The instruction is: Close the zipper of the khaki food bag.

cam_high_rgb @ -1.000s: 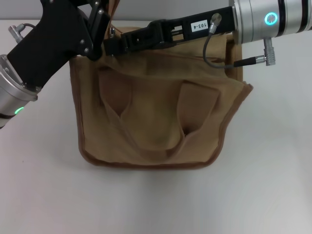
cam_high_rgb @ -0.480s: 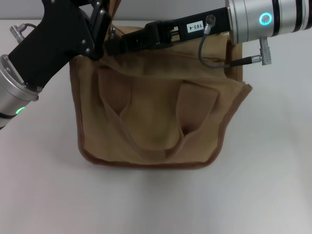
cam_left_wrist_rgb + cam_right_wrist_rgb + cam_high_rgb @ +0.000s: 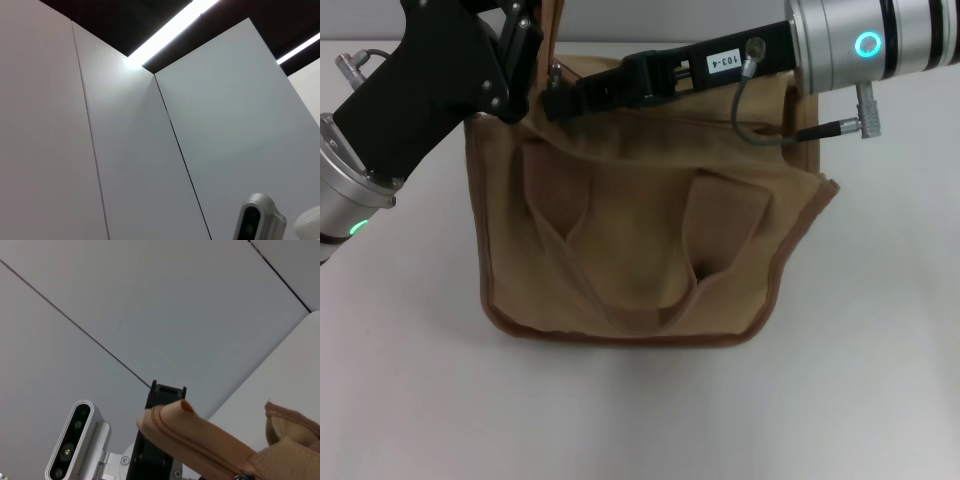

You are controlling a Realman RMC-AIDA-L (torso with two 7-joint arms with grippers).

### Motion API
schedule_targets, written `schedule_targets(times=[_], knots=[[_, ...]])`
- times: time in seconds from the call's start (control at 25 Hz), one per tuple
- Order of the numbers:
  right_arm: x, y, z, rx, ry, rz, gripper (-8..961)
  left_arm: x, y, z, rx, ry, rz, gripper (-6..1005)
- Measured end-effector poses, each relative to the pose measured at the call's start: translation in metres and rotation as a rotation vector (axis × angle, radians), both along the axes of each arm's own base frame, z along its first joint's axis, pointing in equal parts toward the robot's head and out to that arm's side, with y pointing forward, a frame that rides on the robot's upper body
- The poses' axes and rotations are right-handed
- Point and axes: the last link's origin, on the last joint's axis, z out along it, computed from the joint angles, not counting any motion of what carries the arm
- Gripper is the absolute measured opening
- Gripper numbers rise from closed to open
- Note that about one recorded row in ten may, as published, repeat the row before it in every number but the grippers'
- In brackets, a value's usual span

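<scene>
**Both arms meet at the bag's far left corner**

On the white tabletop [image 3: 880, 380] you have the khaki food bag [image 3: 640, 250] lying with its handles toward you and its top edge at the far side. Your left gripper [image 3: 525, 75] sits at the bag's far left corner, probably to anchor the fabric so the zipper [image 3: 200, 445] can run against tension. Your right gripper [image 3: 560, 100] reaches across the top edge from the right and ends beside a small silver piece, likely the slider, at that same corner. Your left fingers are closed, but you cannot tell from any view whether the right ones are closed or on what.

Only your right wrist view shows the zip line, running along a raised fold of fabric. Your left wrist view shows wall panels, ceiling lights and part of a camera.
</scene>
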Motion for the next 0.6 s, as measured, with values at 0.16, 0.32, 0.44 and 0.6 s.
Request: schedule_targets(times=[0.16, 0.32, 0.44, 0.6], knots=[[0.005, -0.001, 0.001, 0.002, -0.001, -0.007, 108, -0.001, 0.001, 0.001, 0.006, -0.002, 0.008, 3], [0.009, -0.001, 0.002, 0.007, -0.002, -0.015, 107, -0.002, 0.001, 0.001, 0.010, -0.004, 0.016, 3], [0.013, -0.002, 0.005, 0.014, -0.002, -0.018, 107, -0.004, 0.002, 0.002, 0.018, -0.006, 0.029, 3], [0.018, -0.005, 0.007, 0.012, -0.001, -0.020, 106, -0.006, 0.002, 0.003, 0.021, -0.004, 0.045, 3]])
